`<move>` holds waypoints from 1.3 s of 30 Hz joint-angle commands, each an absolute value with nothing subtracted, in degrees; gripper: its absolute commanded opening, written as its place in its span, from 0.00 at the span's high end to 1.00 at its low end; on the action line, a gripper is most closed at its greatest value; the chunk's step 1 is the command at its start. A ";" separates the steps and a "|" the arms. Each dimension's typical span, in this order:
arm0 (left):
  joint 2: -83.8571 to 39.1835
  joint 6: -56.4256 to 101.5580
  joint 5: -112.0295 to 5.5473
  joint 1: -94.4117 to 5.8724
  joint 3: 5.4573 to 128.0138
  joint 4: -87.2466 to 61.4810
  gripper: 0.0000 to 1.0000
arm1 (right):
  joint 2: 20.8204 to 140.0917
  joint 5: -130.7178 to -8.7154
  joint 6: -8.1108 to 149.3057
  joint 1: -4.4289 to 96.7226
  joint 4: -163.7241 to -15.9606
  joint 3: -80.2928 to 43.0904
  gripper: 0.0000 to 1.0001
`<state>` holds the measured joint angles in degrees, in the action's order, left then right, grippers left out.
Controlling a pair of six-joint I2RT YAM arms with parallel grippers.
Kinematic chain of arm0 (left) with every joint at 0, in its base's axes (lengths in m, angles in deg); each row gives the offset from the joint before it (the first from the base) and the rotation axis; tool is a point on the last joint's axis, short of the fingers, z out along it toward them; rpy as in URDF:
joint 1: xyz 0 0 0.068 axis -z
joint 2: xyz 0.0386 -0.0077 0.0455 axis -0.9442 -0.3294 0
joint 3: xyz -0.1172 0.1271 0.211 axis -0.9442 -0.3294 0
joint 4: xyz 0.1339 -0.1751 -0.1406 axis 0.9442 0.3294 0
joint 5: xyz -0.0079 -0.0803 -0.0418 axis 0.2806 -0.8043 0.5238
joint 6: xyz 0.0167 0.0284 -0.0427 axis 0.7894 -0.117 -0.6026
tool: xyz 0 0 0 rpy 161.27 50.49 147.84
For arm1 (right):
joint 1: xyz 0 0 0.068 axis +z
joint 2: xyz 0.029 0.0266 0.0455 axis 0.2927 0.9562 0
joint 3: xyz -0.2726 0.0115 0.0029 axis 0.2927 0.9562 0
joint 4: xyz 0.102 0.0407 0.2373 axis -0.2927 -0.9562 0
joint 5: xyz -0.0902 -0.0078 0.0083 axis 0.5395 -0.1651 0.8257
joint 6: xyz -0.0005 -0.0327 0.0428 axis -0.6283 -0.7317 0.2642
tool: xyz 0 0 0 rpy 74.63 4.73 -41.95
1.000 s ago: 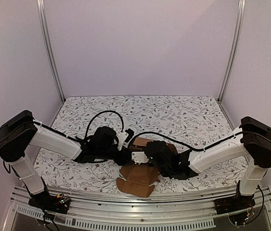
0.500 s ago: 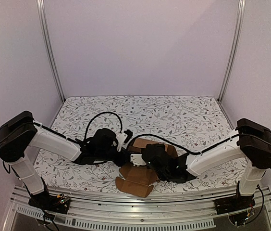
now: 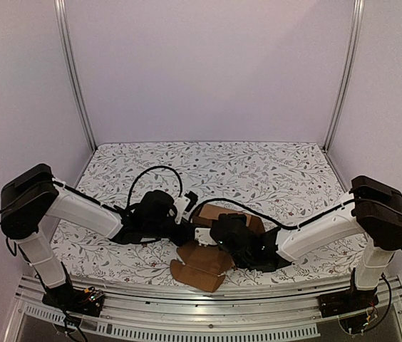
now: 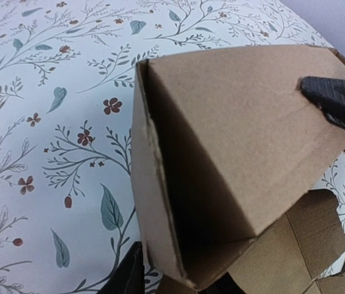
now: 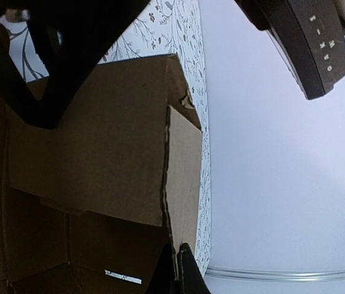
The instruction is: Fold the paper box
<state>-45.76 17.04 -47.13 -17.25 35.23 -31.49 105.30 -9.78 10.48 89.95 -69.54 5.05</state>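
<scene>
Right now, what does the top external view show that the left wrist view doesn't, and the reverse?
Only the top external view: both arms reaching in from either side, the left gripper and the right gripper close together at the paper box, whose flat flaps spread toward the near edge of the table.
Only the left wrist view: the box's raised panel close up, folded over a dark hollow, with a notched flap below it.
Both: the brown paper box and the table's floral surface.

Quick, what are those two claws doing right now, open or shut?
Left gripper: jaws astride the paper box's lower edge; whether gripping cannot be told.
Right gripper: shut on the paper box's panel edge.
</scene>
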 commanded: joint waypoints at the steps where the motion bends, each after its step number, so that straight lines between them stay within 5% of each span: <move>1: -48.07 17.24 -48.56 -13.78 38.51 -36.97 0.67 | 106.27 -14.25 13.57 91.24 -72.47 5.88 1.00; 15: -50.48 18.24 -49.06 -13.55 40.20 -40.20 0.60 | 104.67 -15.20 16.92 91.61 -73.33 6.58 1.00; 28: -50.59 18.92 -52.14 -13.45 41.43 -41.67 0.90 | 104.50 -16.35 19.88 91.58 -77.13 3.48 1.00; 39: -50.65 19.64 -52.57 -13.34 42.26 -41.68 1.00 | 104.10 -18.25 24.90 91.55 -80.71 0.31 0.97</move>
